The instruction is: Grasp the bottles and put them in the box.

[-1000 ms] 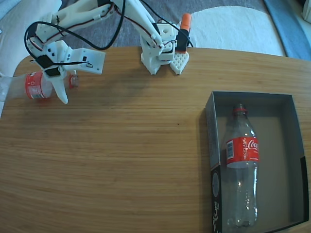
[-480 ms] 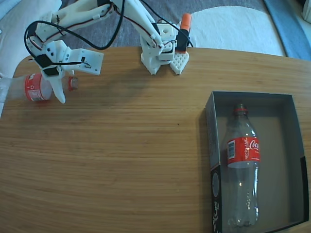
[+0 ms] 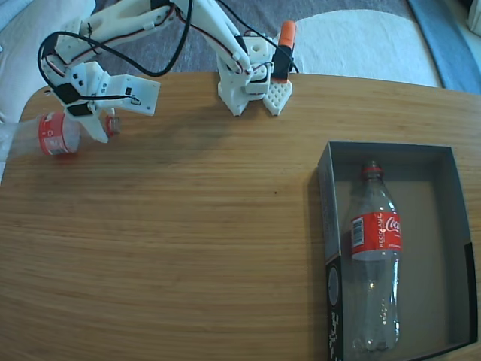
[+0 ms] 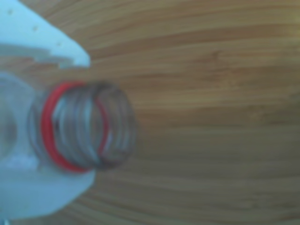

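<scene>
Fixed view: 1 Coca-Cola bottle [image 3: 373, 256] already lies in the box [image 3: 323, 226] at the table's [image 3: 188, 248] right edge. Second bottle [image 3: 52, 134] lies at the far-left corner, gripper [image 3: 96, 124] at its neck.
Wrist view: fingers [image 4: 51, 42] closing on the neck. Next: lift, carry to box.

1. Table [image 3: 188, 248]: wooden top, light brown grain, rounded corner at upper left of the fixed view; same grain fills the wrist view [image 4: 211, 93].
2. Grey floor covering [image 3: 248, 15] beyond the far edge.
3. White rug [image 3: 361, 41] at upper right.
4. Blue strip [image 3: 443, 37] alongside it.
</scene>
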You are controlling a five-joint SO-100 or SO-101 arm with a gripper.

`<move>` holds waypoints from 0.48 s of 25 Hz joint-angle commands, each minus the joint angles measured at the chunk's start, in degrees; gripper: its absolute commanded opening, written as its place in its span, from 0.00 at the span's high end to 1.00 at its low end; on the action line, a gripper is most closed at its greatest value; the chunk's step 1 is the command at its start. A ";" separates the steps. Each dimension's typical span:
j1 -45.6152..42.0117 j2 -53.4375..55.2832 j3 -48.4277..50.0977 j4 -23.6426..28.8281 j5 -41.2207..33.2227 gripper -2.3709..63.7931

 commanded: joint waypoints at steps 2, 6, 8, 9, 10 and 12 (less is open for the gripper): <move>0.18 0.88 -2.37 0.00 -0.44 0.71; 0.18 0.88 -2.29 0.00 -0.44 0.79; 0.18 0.88 -1.85 -0.18 -0.44 0.86; 0.18 0.88 -1.41 -0.18 -0.44 0.90; 0.18 0.88 -1.05 -0.18 -0.44 0.94; 0.00 0.88 -0.70 -0.18 -0.44 0.97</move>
